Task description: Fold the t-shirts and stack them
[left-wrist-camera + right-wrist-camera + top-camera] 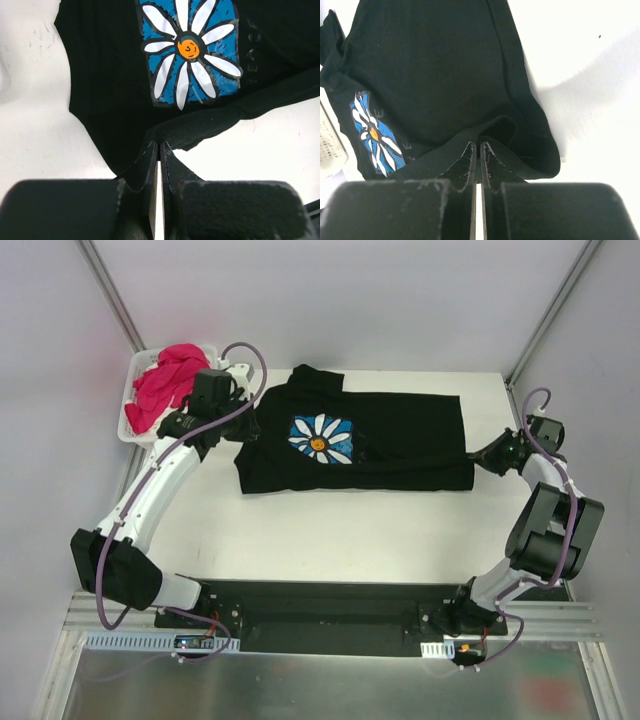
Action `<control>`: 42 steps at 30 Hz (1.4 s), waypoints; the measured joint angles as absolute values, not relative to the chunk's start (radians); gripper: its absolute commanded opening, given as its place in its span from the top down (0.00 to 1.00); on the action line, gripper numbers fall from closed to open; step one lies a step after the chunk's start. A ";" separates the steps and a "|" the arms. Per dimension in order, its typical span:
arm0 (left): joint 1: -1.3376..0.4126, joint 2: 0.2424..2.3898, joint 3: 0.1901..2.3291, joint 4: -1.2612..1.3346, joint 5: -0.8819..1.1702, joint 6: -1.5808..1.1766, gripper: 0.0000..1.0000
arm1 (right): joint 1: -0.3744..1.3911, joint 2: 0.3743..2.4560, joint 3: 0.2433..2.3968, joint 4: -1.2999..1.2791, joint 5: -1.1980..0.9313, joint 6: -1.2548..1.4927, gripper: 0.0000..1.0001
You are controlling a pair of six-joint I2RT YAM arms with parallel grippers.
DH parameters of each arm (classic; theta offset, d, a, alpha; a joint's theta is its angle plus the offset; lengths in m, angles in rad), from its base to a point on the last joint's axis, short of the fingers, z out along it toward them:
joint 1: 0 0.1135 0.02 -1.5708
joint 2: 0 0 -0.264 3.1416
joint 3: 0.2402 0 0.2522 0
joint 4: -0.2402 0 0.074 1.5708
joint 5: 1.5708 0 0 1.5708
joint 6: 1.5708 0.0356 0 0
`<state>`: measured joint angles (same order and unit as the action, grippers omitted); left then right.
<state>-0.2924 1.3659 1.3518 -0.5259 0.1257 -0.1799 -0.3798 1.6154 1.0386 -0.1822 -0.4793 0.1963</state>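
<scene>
**Top view.** Count: two arms, two t-shirts, one basket.
- The black t-shirt lies spread across the middle of the desk. Its single daisy print faces up and its near edge is doubled over.
- The pink t-shirt sits bunched in the white basket at the far left corner.
- The left arm reaches the black shirt's left end and the right arm its right end.
- Black on black, I cannot tell here how the fingers stand.

**Left wrist view.**
- The left fingers are narrowed to a slit, their tips nipping a folded edge of the black t-shirt.
- This view shows the faint lettering beside the print.
- The basket and the pink shirt are out of frame.

**Right wrist view.**
- The right fingers are equally narrow and pinch the folded hem.
- The print shows small at the left.
- The cloth bunches up around the fingertips, which the top view does not show.
</scene>
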 measured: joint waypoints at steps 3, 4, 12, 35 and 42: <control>-0.292 1.401 1.371 -0.517 0.131 -0.164 1.00 | -0.374 1.633 1.060 -0.180 -0.480 0.193 0.99; -0.290 1.412 1.376 -0.512 0.134 -0.161 1.00 | -0.371 1.641 1.069 -0.179 -0.480 0.192 0.99; -0.286 1.512 1.457 -0.501 0.157 -0.105 1.00 | -0.353 1.695 1.111 -0.168 -0.479 0.190 1.00; -0.266 1.779 1.700 -0.474 0.235 0.002 1.00 | -0.336 1.808 1.173 -0.141 -0.479 0.197 0.99; -0.266 1.862 1.777 -0.469 0.253 0.010 1.00 | -0.336 1.814 1.197 -0.138 -0.473 0.198 0.99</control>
<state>-0.2665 1.8618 1.7771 -0.4694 0.2527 0.0105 -0.3359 1.8141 1.1969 -0.1383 -0.4732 0.1982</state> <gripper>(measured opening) 0.006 0.020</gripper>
